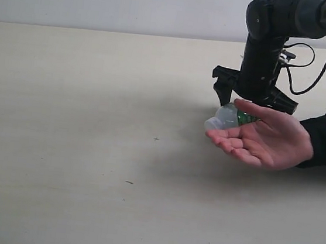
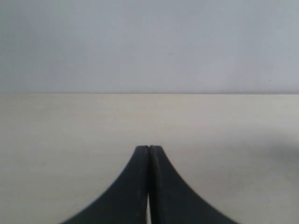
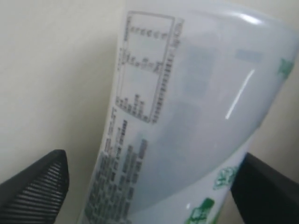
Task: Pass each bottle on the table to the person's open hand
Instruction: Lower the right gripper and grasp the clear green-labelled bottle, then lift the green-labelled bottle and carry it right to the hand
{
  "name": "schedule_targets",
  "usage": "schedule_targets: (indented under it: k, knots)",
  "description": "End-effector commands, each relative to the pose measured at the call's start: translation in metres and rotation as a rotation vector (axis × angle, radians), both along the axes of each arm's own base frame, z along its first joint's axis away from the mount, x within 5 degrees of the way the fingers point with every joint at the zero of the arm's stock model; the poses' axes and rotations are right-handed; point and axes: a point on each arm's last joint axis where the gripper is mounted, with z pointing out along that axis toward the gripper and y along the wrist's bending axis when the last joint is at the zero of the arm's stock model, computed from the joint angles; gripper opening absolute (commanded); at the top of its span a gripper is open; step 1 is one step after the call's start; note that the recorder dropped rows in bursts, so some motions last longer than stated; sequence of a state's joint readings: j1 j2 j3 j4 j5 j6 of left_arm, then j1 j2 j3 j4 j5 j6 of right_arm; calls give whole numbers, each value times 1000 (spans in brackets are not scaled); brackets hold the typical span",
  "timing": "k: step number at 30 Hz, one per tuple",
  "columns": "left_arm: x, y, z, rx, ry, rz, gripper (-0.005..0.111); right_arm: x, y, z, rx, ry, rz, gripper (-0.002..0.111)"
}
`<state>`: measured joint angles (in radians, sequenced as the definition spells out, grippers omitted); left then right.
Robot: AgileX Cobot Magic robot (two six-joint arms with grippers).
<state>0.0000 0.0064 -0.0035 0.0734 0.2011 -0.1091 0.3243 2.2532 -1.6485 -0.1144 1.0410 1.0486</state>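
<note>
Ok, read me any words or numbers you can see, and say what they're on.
Label on the bottle: a boxed table and lines of small print, too blurred to read.
Right arm: white letters cut off by the picture's edge, seemingly "PER".
Nothing else legible.

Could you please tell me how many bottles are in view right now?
1. A clear, green-labelled bottle lies on the table behind the person's open hand, beneath the open right gripper. Others may sit outside the views.
</note>
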Motion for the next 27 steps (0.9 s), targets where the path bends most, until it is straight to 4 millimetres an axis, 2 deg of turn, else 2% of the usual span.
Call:
schedule_targets:
  k: [1,4,6,13,18,27]
  knots:
    - [0,0,-1,2,-5,0,0,1,1,0,9,-21,38,65]
    - [0,0,-1,2,-5,0,0,3,2,1,17,-41,33,42]
    - [0,0,-1,2,-5,0,0,4,2,1,24,-59,35,31]
    - [0,0,-1,2,-5,0,0,10,5,6,54,-133,67,1]
    - [0,0,-1,2,-5,0,0,19,9,33,78,-234,181,0]
    - [0,0,-1,2,-5,0,0,29,22,104,164,-402,401,0]
